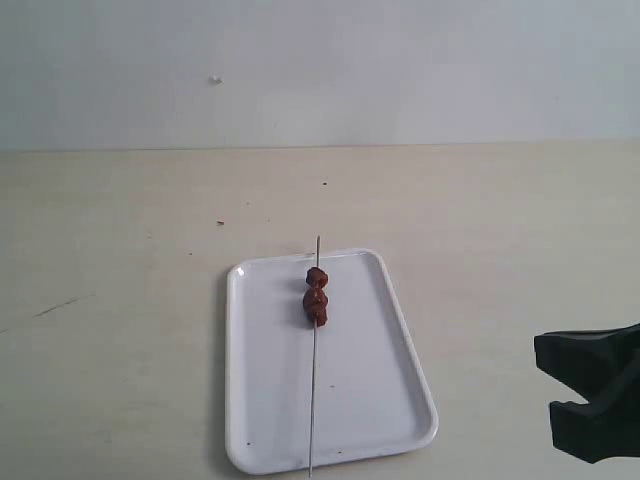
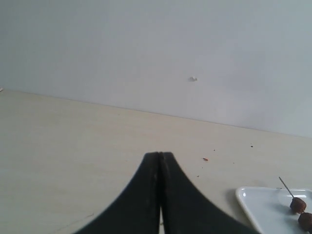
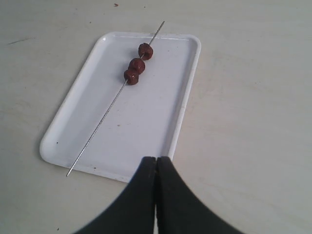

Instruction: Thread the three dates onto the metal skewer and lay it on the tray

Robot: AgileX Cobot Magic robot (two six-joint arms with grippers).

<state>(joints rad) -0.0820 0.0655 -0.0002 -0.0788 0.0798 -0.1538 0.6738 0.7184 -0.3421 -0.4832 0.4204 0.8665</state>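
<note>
The white tray (image 1: 390,400) lies in the middle of the table. Along its length rests the thin metal skewer (image 1: 313,400), both ends reaching just past the rim. Three dark reddish-brown dates (image 1: 317,296) sit threaded on it, bunched near the far end. In the right wrist view the dates (image 3: 137,65), skewer (image 3: 97,127) and tray (image 3: 161,112) lie ahead of my right gripper (image 3: 156,159), which is shut and empty near the tray's corner. My left gripper (image 2: 159,155) is shut and empty over bare table, with the tray's corner (image 2: 258,204) and two dates (image 2: 298,205) off to one side.
The right gripper's black body (image 1: 592,398) shows at the lower right of the exterior view, clear of the tray. The beige tabletop (image 1: 120,300) runs back to a pale wall (image 1: 320,70). A few small specks (image 1: 220,222) dot the table behind the tray.
</note>
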